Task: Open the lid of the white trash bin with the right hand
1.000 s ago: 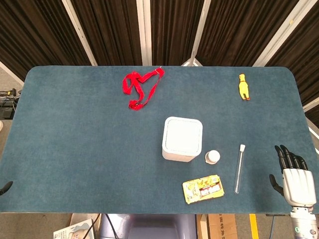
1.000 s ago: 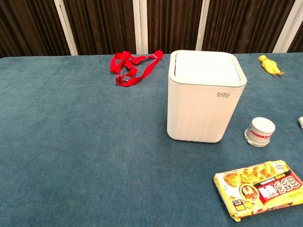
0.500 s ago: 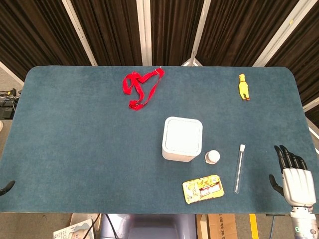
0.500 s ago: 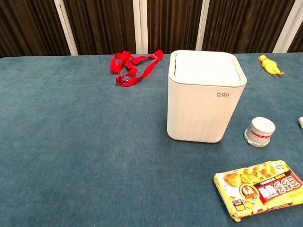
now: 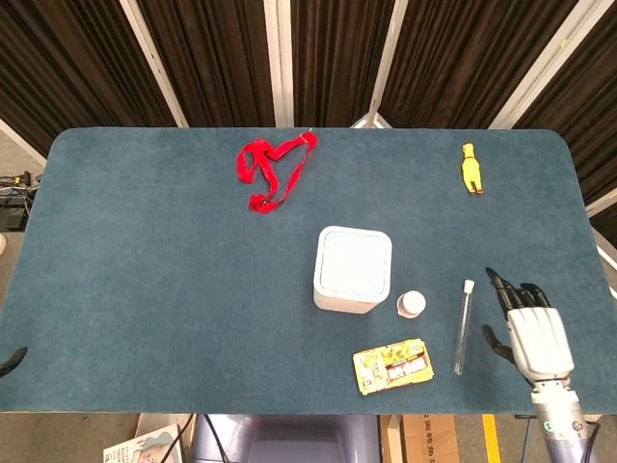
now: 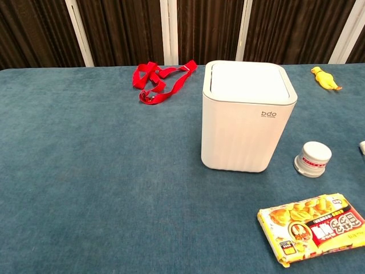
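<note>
**White bin stands shut at mid-table, right hand open beside the tube**

A blue felt-like table (image 5: 145, 251) fills both views, backed by dark pleated curtains (image 5: 212, 58) with pale slanted struts. The white trash bin (image 5: 353, 269) stands upright slightly right of centre, its lid (image 6: 248, 80) down and flat. Just to its right sits a small white jar (image 5: 412, 304); in front lies a yellow snack packet (image 5: 392, 366). A clear tube with a white cap (image 5: 463, 327) lies lengthwise further right. At the far edge are a red strap (image 5: 272, 170) and a yellow rubber chicken (image 5: 470, 169).

The right hand (image 5: 530, 333) hovers near the table's front right corner, just right of the tube and well apart from the bin. Its dark fingers (image 5: 508, 290) are spread and point away from the robot, holding nothing.

Of the left hand only a dark tip (image 5: 10, 362) shows at the frame's left edge, so its state cannot be told. The chest view shows neither hand, and cuts off the tube but for its cap.
</note>
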You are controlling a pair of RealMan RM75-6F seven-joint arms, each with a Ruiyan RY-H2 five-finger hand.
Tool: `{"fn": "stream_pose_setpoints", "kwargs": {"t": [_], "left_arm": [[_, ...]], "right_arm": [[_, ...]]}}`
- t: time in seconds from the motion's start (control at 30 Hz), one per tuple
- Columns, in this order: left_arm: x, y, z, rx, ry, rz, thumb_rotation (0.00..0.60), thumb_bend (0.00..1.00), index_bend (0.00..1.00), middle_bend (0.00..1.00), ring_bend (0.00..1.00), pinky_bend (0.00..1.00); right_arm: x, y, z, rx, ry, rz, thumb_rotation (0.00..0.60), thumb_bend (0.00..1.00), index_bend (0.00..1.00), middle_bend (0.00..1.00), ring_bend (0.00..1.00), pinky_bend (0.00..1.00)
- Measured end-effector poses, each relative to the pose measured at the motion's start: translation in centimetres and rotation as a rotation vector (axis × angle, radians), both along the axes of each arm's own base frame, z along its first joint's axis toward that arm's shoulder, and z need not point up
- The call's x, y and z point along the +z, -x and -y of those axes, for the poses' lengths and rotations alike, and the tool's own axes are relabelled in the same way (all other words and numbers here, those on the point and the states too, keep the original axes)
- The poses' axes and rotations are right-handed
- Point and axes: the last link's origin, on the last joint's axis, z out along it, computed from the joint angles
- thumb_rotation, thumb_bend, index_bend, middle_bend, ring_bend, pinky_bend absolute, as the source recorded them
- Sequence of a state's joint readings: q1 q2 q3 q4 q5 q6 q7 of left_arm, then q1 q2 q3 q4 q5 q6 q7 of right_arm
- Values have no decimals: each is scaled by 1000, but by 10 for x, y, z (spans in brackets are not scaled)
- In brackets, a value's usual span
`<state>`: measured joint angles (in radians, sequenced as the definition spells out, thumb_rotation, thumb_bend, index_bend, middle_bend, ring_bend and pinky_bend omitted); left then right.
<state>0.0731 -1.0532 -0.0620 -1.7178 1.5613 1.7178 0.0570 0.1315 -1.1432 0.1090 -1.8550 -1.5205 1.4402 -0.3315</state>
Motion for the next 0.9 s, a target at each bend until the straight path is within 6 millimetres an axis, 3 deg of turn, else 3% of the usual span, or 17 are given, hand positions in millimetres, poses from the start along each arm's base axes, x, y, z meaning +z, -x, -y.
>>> {"fn": "stream_pose_setpoints", "kwargs": {"t": [0.07, 0.23, 0.37, 0.9], "left_arm": [[0, 0, 0, 2, 1, 1, 600, 45, 100, 0, 0, 0], [1, 0, 2, 6, -2, 3, 600, 45, 100, 0, 0, 0], [1, 1, 1, 15, -2, 2, 600, 45, 100, 0, 0, 0], [0, 1, 0, 52, -22, 2, 600, 45, 100, 0, 0, 0]], "right_arm": [[0, -14, 4, 32, -6, 9, 600, 349, 92, 593, 633, 435], [1, -45, 17, 93, -17, 20, 600, 616, 92, 759, 777, 637], [-2, -60, 27, 125, -35, -13, 600, 740, 92, 798, 816, 694], [-26, -108, 54, 183, -271, -124, 600, 769, 98, 799, 819, 694]]}}
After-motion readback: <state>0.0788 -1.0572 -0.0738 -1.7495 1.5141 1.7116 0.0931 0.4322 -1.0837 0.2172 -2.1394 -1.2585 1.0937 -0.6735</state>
